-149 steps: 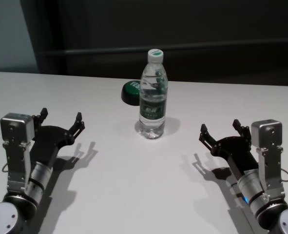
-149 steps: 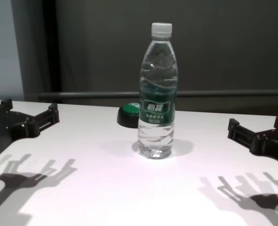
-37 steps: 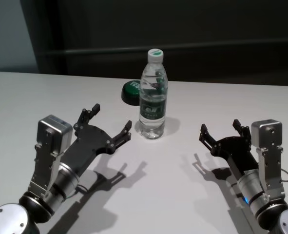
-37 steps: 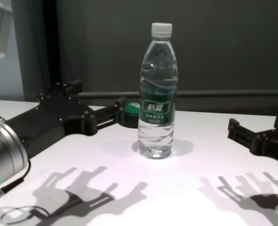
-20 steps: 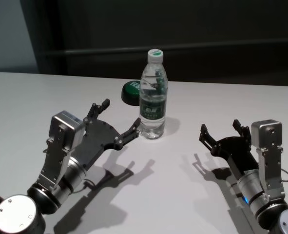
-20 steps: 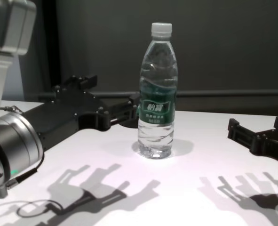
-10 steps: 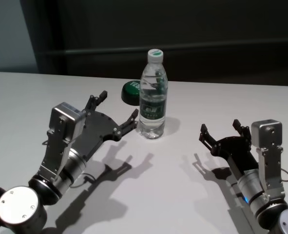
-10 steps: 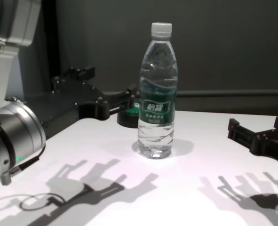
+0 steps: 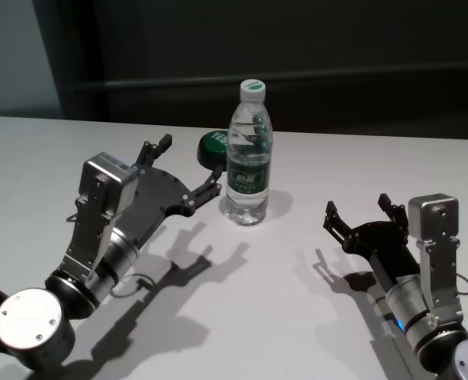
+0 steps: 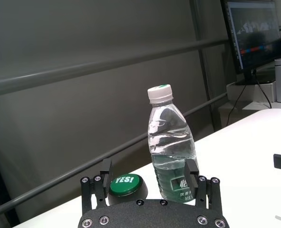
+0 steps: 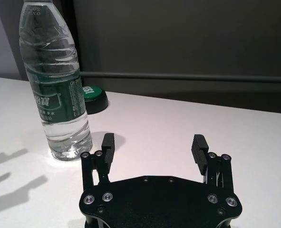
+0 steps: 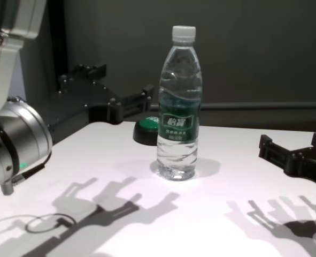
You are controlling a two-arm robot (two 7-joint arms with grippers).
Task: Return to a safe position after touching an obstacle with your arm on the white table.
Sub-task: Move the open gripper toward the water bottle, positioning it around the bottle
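The obstacle [image 9: 249, 162], a clear water bottle with a white cap and green label, stands upright on the white table [image 9: 249, 309]. It also shows in the chest view [image 12: 179, 107] and in both wrist views [image 10: 171, 142] [image 11: 54, 85]. My left gripper [image 9: 190, 158] is open and raised off the table just left of the bottle. Its nearer fingertip [image 12: 146, 94] is a small gap from the bottle's side. The left gripper [image 10: 149, 168] points at the bottle and the button. My right gripper [image 9: 357, 206] [image 11: 154, 141] [image 12: 291, 142] rests open, low at the right.
A black dome button with a green top [image 12: 147, 128] [image 10: 124, 183] sits behind and left of the bottle, partly behind my left fingers [image 9: 211, 146]. A dark wall with a rail [image 12: 254, 106] runs behind the table's far edge. A monitor [image 10: 254, 28] stands far off.
My left arm swung in from its low place at the left toward the bottle. In the last half second it rose and its fingertip drew slightly back. The bottle and right arm stayed still.
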